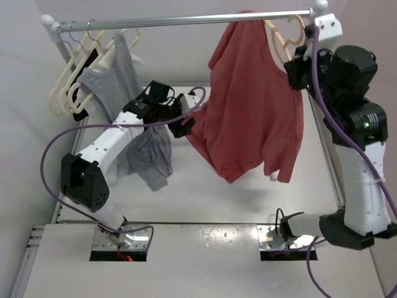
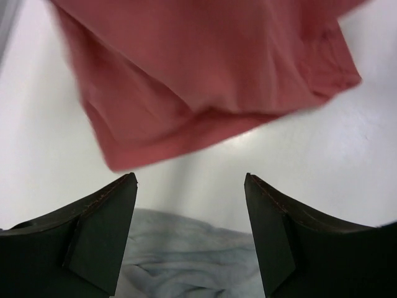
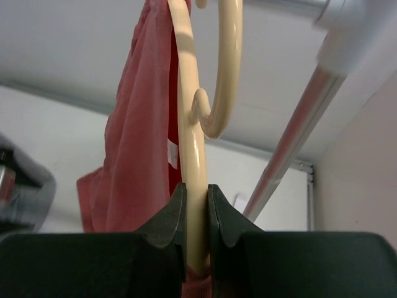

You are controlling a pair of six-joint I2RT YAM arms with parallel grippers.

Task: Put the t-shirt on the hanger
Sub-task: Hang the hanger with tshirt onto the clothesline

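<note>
The salmon-red t-shirt point(image 1: 251, 105) hangs from the pale beige hanger point(image 1: 286, 34) near the right end of the rail. My right gripper point(image 1: 291, 62) is shut on the hanger's arm point(image 3: 193, 186), just below its hook, with the t-shirt point(image 3: 133, 167) draped to the left of it. My left gripper point(image 1: 186, 127) is open and empty, just left of the shirt's lower hem. In the left wrist view the red hem point(image 2: 205, 81) hangs above my open fingers point(image 2: 99, 230), with grey cloth point(image 2: 186, 261) below them.
A metal rail point(image 1: 186, 22) runs across the back. A cluster of cream hangers point(image 1: 74, 74) with a grey t-shirt point(image 1: 133, 118) and dark clothes hangs at its left end. The rail's right post point(image 3: 291, 143) stands close to my right gripper.
</note>
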